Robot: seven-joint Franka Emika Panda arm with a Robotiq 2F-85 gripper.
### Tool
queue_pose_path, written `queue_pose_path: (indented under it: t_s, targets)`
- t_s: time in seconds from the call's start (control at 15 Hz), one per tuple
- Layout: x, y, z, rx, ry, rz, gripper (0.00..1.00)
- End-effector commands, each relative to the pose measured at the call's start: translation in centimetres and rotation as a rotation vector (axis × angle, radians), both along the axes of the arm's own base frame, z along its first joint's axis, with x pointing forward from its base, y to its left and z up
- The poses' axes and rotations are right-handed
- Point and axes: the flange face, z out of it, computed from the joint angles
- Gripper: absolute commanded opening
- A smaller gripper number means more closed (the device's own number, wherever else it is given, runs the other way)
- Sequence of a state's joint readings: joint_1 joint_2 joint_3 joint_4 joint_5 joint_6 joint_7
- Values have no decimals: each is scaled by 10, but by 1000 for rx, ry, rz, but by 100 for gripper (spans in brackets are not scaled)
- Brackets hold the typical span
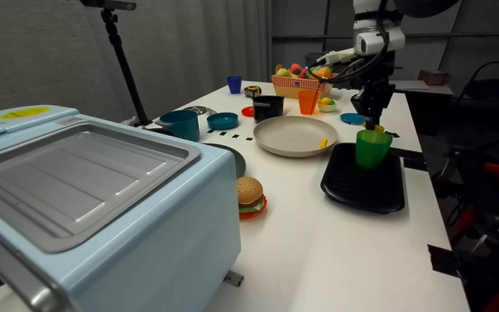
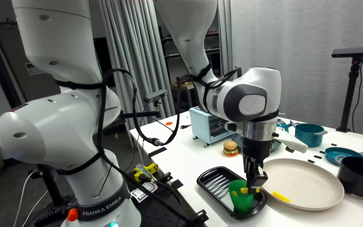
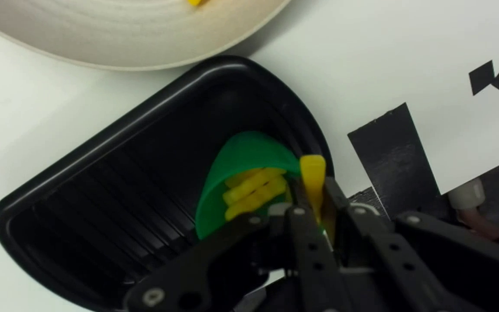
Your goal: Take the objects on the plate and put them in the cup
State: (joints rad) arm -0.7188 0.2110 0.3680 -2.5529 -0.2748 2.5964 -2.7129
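Observation:
The cream plate (image 1: 284, 132) (image 2: 307, 179) (image 3: 124, 39) holds a yellow piece (image 1: 323, 142) (image 2: 281, 196), whose end also shows at the top edge of the wrist view (image 3: 195, 2). The green cup (image 1: 371, 151) (image 2: 243, 203) (image 3: 249, 149) stands in the black tray (image 1: 360, 190) (image 2: 213, 183) (image 3: 124, 190). Several yellow pieces (image 3: 254, 190) lie inside the cup. My gripper (image 3: 319, 190) (image 2: 251, 188) (image 1: 371, 125) is shut on another yellow piece (image 3: 313, 171) (image 2: 244, 190) (image 1: 378, 128), at the cup's rim. The fingers hide part of the cup's mouth.
The toy burger (image 1: 250, 197) (image 2: 230, 148) and light-blue toaster oven (image 1: 167, 242) (image 2: 206, 124) stand beyond the tray. A black pot (image 1: 268, 108) (image 2: 361, 176) stands by the plate. An orange cup (image 1: 308, 102) and a fruit basket (image 1: 297, 89) are farther along the table.

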Motion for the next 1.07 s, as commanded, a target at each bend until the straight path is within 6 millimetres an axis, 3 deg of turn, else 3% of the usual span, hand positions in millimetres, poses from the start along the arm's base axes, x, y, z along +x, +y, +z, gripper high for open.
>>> queue_pose_path:
  t_s: [0.0, 0.07, 0.2, 0.6, 0.73, 1.0]
  targets:
    - [-14, 2, 6, -21, -13, 77, 3]
    - [-15, 5, 6, -22, -9, 90, 38]
    - [-17, 10, 4, -23, -3, 108, 46]
    - [-8, 18, 7, -9, -30, 107, 92]
    - [4, 13, 14, 10, -67, 59, 100]
    - [38, -3, 32, 65, -149, -100, 100]
